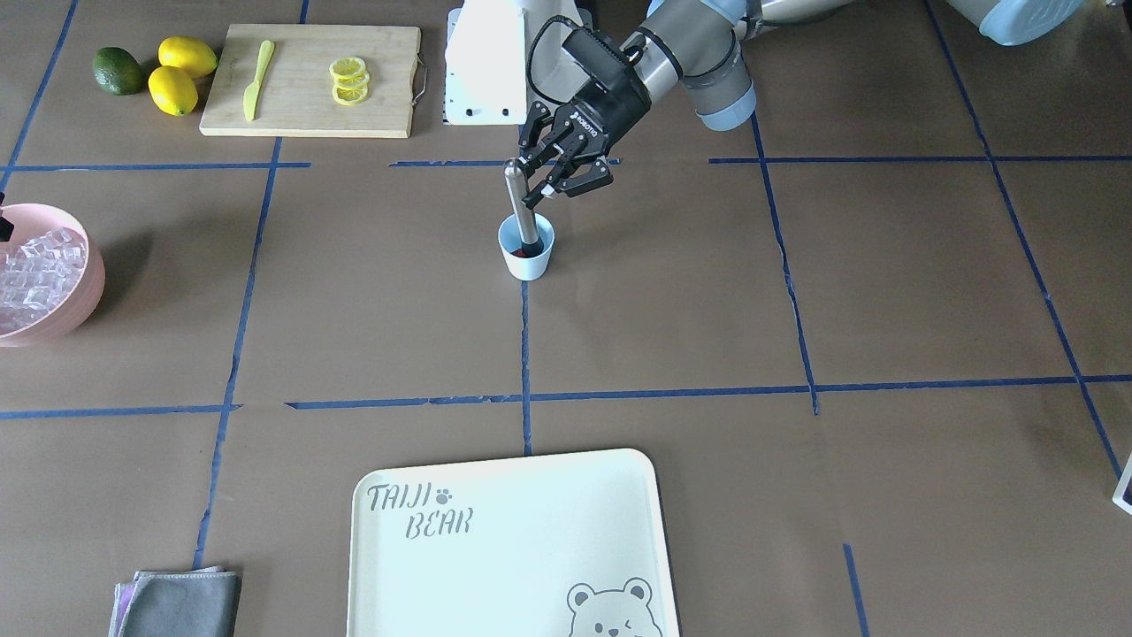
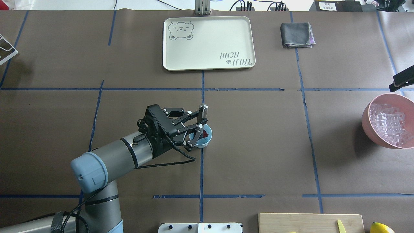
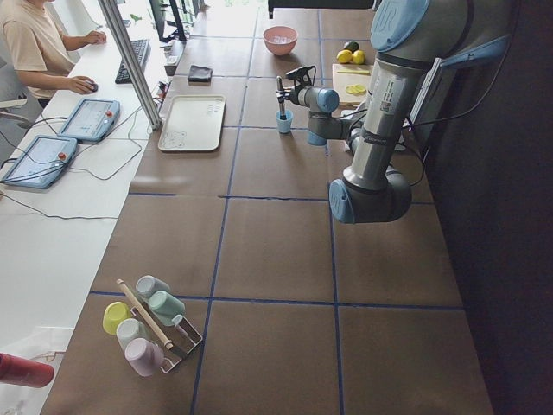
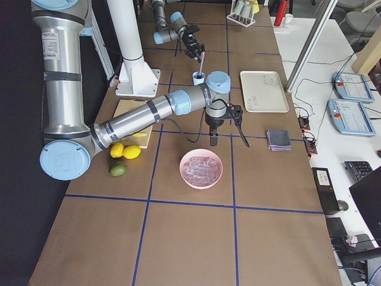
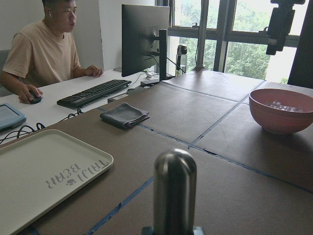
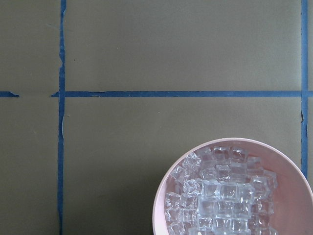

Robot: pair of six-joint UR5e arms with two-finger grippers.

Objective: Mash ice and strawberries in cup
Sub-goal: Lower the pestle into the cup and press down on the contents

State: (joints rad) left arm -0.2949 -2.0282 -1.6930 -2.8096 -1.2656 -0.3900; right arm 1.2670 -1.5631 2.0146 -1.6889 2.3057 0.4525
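A steel muddler with a rounded top stands nearly upright, leaning slightly, with its lower end inside the pale-blue cup. The left gripper is closed narrowly around the muddler's shaft just below its domed top, reaching in at a slant from the robot's side of the table. In the left wrist view the muddler's domed top fills the bottom centre.

The cup stands on the brown table near its middle, on a blue tape line. A patch of red, the strawberry, shows at the bottom of the cup beside the muddler. Whether any ice lies in the cup cannot be told.

The ice cubes are heaped in a pink bowl well apart from the cup, at the table's end on the robot's right. The right gripper hangs just beside that bowl, pointing down; its jaws are wide apart. Its wrist camera looks straight down on the cubes.

On the far side of the table from the robot lies a pale tray printed with a bear, and near it a folded grey cloth. Near the robot's base is a wooden cutting board carrying a yellow knife and lemon slices. Two lemons and a dark green fruit lie beside the board. A person sits at a desk beyond the table.
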